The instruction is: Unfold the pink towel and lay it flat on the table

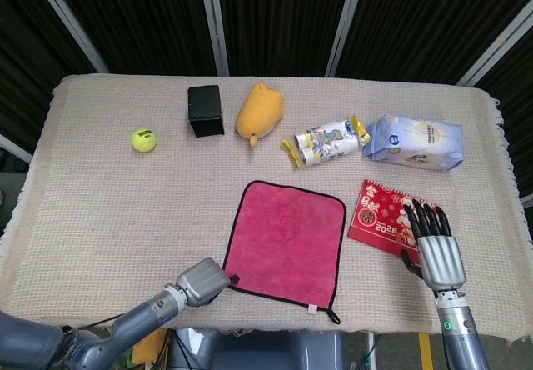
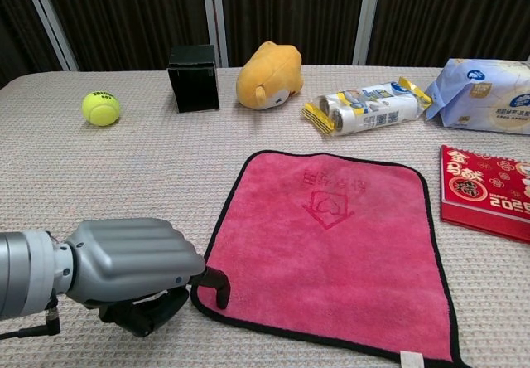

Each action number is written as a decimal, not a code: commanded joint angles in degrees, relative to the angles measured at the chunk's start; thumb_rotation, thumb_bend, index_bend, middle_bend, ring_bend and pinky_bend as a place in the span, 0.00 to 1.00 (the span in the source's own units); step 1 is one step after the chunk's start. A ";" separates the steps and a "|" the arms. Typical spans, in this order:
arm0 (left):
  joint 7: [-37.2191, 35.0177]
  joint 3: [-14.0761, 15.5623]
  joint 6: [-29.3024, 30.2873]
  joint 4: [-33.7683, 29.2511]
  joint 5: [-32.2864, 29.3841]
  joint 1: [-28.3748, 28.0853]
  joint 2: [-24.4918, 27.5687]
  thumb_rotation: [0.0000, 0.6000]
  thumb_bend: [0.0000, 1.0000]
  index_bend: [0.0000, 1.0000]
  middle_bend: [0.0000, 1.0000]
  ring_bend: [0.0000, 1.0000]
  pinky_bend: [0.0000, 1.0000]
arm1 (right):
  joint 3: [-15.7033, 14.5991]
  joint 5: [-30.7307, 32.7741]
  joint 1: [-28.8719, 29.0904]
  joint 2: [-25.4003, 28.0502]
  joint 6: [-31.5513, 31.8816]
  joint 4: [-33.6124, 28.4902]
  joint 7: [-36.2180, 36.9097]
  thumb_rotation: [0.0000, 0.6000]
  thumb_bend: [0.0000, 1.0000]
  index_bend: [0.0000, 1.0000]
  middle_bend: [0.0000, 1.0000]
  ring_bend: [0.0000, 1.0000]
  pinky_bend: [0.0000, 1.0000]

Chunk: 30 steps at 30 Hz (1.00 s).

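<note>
On table: pink towel (image 1: 286, 240) flat | left hand (image 2: 132, 260) at its corner

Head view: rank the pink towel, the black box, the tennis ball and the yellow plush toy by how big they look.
Largest to smallest as they look:
1. pink towel
2. yellow plush toy
3. black box
4. tennis ball

**Pink towel lies open on the table**

The pink towel (image 1: 286, 242) lies spread flat near the front edge of the table (image 1: 100, 212). The left robot hand (image 1: 205, 280) touches its near left corner with curled fingers. The right robot hand (image 1: 434, 249) has straight fingers over the corner of a red booklet (image 1: 380, 217). Farther back stand a tennis ball (image 1: 143, 139), a black box (image 1: 205, 110), a yellow plush toy (image 1: 260, 111), a snack pack (image 1: 326, 142) and a blue packet (image 1: 415, 142).
</note>
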 commanded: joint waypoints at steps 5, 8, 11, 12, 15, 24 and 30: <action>-2.22 0.16 1.58 -0.30 2.22 0.62 0.73 1.00 0.70 0.09 0.75 0.68 0.71 | -0.07 -0.15 -0.18 -0.16 0.00 0.04 -0.14 1.00 0.37 0.00 0.00 0.00 0.00; -2.36 0.45 1.83 -0.54 2.75 0.55 1.32 1.00 0.53 0.06 0.71 0.65 0.69 | 0.00 -0.33 -0.13 -0.07 -0.04 0.04 -0.04 1.00 0.37 0.00 0.00 0.00 0.00; -2.68 0.63 2.25 -1.72 3.00 0.50 2.56 1.00 0.38 0.02 0.61 0.58 0.65 | -0.11 -0.57 -0.20 -0.02 -0.06 0.07 0.02 1.00 0.37 0.00 0.00 0.00 0.00; -2.86 0.70 2.47 -2.23 3.18 0.54 3.09 1.00 0.32 0.01 0.55 0.54 0.62 | -0.09 -0.56 -0.20 0.00 -0.10 0.08 0.01 1.00 0.37 0.00 0.00 0.00 0.00; -3.57 0.92 4.09 -3.57 4.30 1.29 4.63 1.00 0.21 0.00 0.37 0.44 0.51 | -0.12 -0.53 -0.15 0.10 -0.42 0.10 -0.06 1.00 0.37 0.00 0.00 0.00 0.00; -11.22 3.07 22.03 -1.17 19.29 12.41 6.74 1.00 0.03 0.00 0.00 0.01 0.07 | -0.47 -1.44 0.12 0.00 -0.94 1.26 0.00 1.00 0.37 0.00 0.00 0.00 0.00; -20.60 5.71 32.83 6.62 26.77 21.11 6.80 1.00 0.00 0.00 0.00 0.00 0.00 | -1.24 -2.04 0.22 0.09 -1.76 1.95 -0.72 1.00 0.35 0.00 0.00 0.00 0.00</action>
